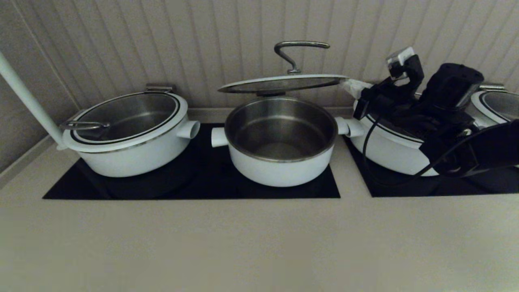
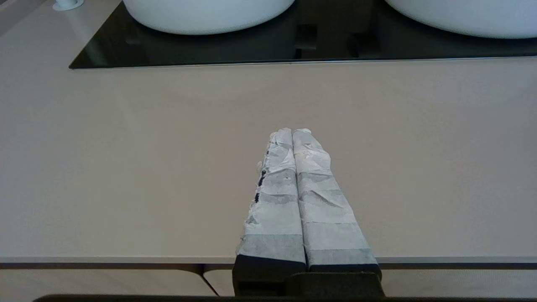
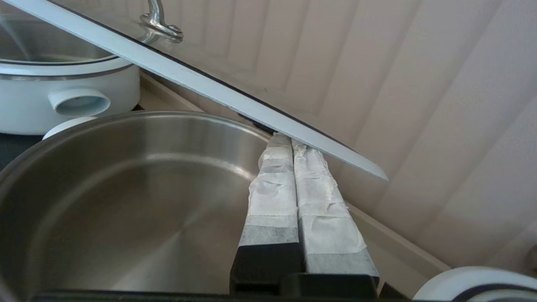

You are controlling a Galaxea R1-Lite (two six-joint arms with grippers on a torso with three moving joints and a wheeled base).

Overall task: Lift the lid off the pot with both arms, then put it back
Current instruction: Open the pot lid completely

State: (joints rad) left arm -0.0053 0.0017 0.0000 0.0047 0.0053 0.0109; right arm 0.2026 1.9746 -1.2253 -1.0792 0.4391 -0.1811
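Round glass lid with wide white rim and curved steel bar handle (image 1: 282, 83) is raised above the round white pot with steel inner bowl (image 1: 279, 140), roughly level in head view, clear gap in front, dark bracket under its back edge near the pot rim. Pot sits on the black glass cooktop panel (image 1: 194, 184), short white stubs on both sides, bowl looks empty. Right gripper (image 3: 291, 140): white-wrapped fingers (image 3: 314, 197) pressed together, nothing between them, tips touching the underside of the lid's right edge, propping it from below; arm reaches in from the right over the neighbouring white pot on the right (image 1: 389, 150). Left gripper (image 2: 292, 132): out of head view, hanging over the bare beige surface (image 2: 126, 167) well in front of the cooktop, fingers pressed together, holding nothing. Left white pot with its own lid on (image 1: 129, 134) sits beside the task pot, apart from it.
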